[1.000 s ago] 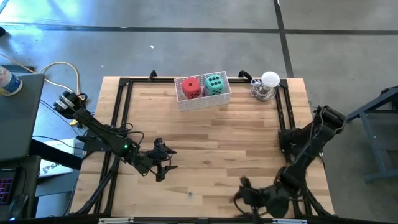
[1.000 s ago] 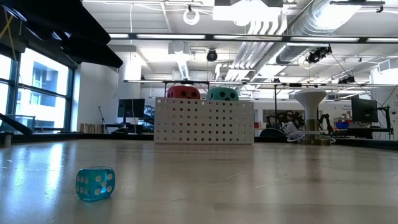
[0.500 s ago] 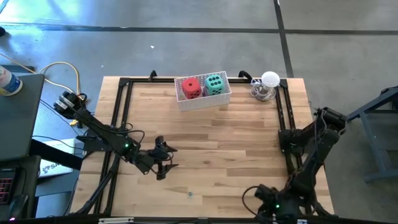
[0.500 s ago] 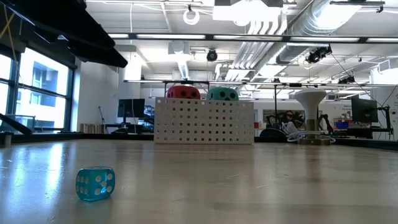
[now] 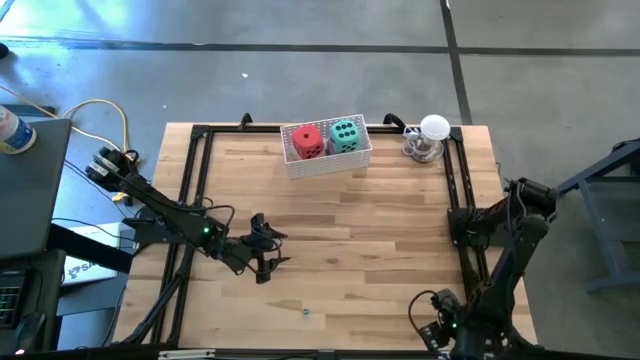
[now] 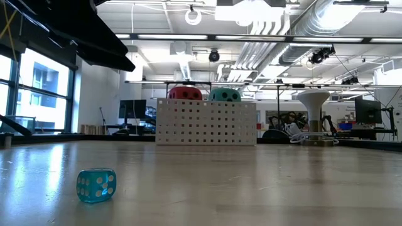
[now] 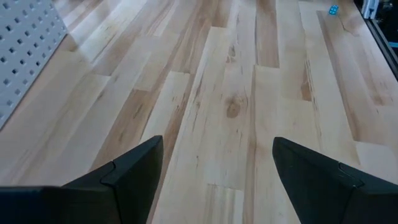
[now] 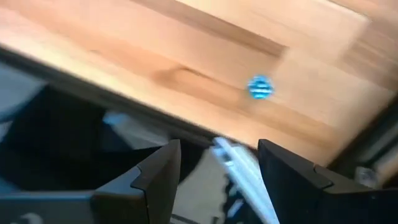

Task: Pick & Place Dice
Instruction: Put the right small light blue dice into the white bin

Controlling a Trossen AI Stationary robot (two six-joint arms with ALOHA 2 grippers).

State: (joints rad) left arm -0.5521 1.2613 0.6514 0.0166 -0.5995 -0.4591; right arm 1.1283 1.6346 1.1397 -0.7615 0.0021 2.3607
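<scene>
A red die (image 5: 308,140) and a teal-green die (image 5: 345,134) sit side by side in a white perforated basket (image 5: 328,163) at the table's far edge; their tops show above its wall (image 6: 206,122). A small clear-blue die (image 5: 306,311) (image 6: 96,185) (image 8: 260,87) rests on the wood near the front edge. My left gripper (image 5: 279,250) (image 7: 217,149) hovers open over the left middle of the table, above bare planks. At the near right corner my right gripper (image 5: 433,320) (image 8: 219,152) points steeply down over the table's front edge, open with nothing between its fingers.
A white ball on a metal stand (image 5: 430,135) stands at the far right corner. Black frame rails (image 5: 195,190) run along the table's left, far and right sides. Bare wood lies between the basket and the small blue die.
My right gripper has swung toward the table's right edge along the front, sunk well down, rolled its wrist and tipped from lying nearly level to pointing steeply down. The dice and the basket have stayed where they were.
</scene>
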